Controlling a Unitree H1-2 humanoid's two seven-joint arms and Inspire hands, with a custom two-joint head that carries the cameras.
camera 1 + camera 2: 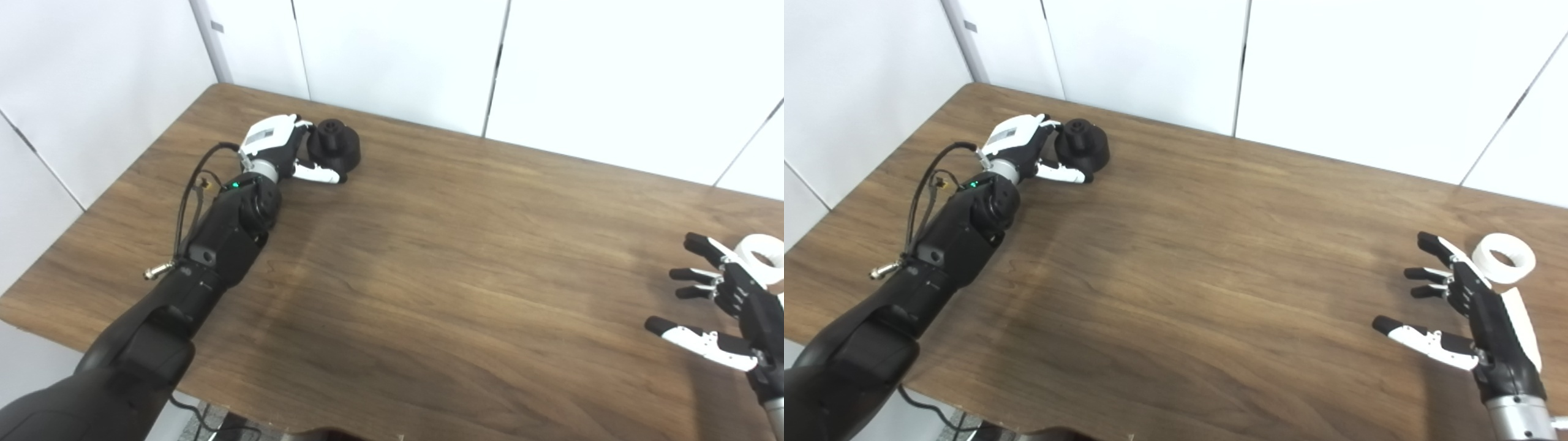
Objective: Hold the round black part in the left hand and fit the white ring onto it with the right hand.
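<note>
Left hand (pixel 1026 147) is way out at the far left corner of the table (pixel 1213 257), fingers curled round the back of the round black part (pixel 1083 147) and thumb (pixel 1064 174) laid along its near side, so it's got contact on both sides, but the part looks like it's sitting on the wood, base down w/ the small knob on top. Can't tell how firm that grip is tbh. It's fairly close to the far edge and the wall panels (pixel 1151 61) behind, not much room on that side. Right hand (pixel 1464 306) is over by the right side, near the front, part open w/ fingers spread and thumb (pixel 1421 340) sticking out toward the middle, holding nothing. White ring (pixel 1503 258) lies flat on the table just behind the knuckles, touching or nearly so (hard to say from the right eye view, and in the left eye view the ring is partly cut by the frame edge). Between the two hands there's a big stretch of bare wood, so the two task items are well apart. Left arm (pixel 937 245) stretches diagonally up from the bottom left corner, w/ a cable (pixel 922 190) looping off it near the left table edge.
</note>
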